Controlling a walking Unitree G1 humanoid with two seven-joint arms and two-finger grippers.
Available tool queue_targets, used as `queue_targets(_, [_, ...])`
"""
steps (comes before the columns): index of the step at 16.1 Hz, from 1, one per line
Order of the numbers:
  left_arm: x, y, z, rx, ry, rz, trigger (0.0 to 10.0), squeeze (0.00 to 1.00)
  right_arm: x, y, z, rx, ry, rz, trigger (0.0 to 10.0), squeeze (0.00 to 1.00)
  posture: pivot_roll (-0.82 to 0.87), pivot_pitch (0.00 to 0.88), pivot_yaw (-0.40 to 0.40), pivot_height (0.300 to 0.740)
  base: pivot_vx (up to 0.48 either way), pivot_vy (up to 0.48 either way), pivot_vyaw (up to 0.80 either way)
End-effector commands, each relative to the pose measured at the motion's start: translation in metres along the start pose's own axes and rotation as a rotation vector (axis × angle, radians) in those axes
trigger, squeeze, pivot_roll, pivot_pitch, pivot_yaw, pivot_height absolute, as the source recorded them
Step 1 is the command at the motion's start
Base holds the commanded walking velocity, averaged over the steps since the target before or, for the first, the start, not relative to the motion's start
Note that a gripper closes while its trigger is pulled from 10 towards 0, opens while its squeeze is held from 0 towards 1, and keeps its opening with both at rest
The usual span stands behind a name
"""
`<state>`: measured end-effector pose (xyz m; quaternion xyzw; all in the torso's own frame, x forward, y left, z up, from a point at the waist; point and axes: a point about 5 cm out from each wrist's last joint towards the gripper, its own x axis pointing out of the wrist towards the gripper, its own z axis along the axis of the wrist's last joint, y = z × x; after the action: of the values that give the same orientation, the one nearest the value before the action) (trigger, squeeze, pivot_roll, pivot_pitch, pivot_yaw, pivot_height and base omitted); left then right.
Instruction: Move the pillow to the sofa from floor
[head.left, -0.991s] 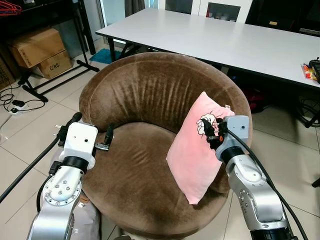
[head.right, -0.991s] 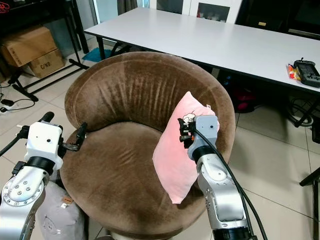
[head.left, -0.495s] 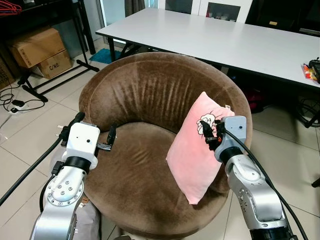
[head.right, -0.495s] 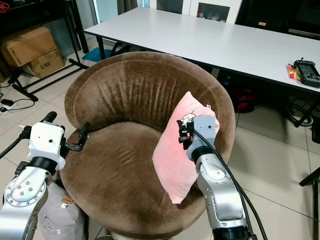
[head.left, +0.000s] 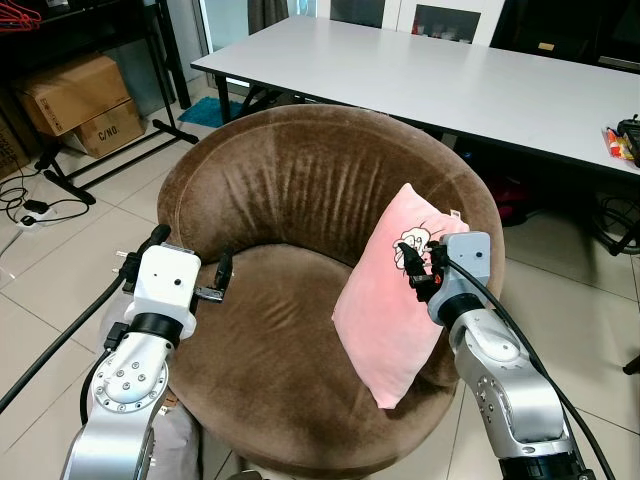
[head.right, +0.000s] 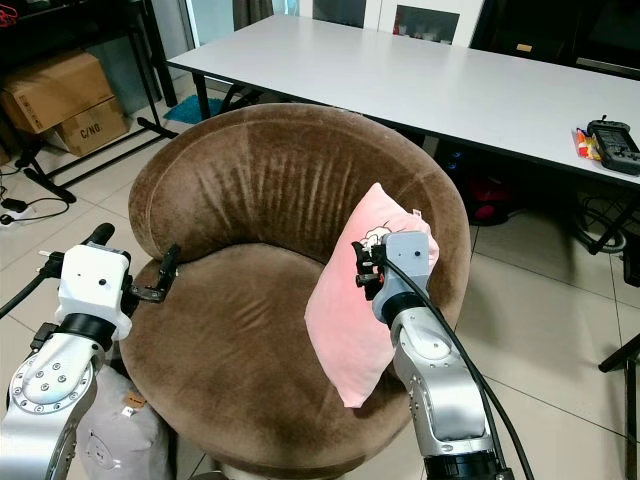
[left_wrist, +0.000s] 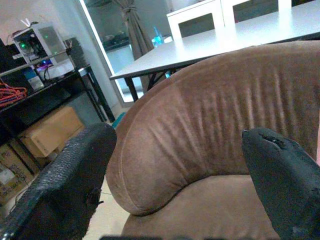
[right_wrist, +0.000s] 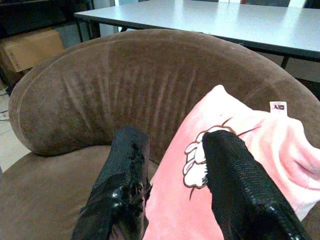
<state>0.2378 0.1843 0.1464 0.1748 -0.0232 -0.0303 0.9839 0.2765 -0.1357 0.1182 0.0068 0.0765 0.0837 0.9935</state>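
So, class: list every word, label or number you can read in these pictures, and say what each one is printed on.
"C/NO." on the smaller cardboard box under the black rack.
The white tag on the pink pillow, which leans in the brown sofa, has dark letters too blurred to read.
The pillow's print is a cartoon drawing, with no words.
Nothing else is readable.

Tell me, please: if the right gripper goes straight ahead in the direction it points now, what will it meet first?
Most likely the pink pillow. The right gripper is open and already at the pillow's face, one finger over its cartoon print. The chair's brown backrest lies behind; the exact gap is hard to judge.
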Motion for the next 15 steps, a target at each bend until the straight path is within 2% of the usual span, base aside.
queue_targets(1, [0.0, -0.0027, -0.0024, 0.001, 0.012, -0.01, 10.0, 0.0, 0.0015, 0.0021, 0.0092, -0.007, -0.03, 0.009, 10.0, 0.0, 0.01, 0.0, -0.004, 0.74, 0.0, 0.0, 0.0])
queue_targets(11, [-0.0001, -0.0039, -0.0028, 0.003, 0.013, -0.014, 10.0, 0.0, 0.0027, 0.003, 0.0089, -0.013, -0.023, 0.017, 10.0, 0.0, 0.02, 0.0, -0.01, 0.74, 0.0, 0.0, 0.0])
queue_targets(15, [0.0, -0.0039, -0.003, 0.004, 0.017, -0.01, 10.0, 0.0, 0.0033, 0.0034, 0.009, -0.016, -0.021, 0.019, 10.0, 0.0, 0.02, 0.0, -0.01, 0.74, -0.262, 0.0, 0.0])
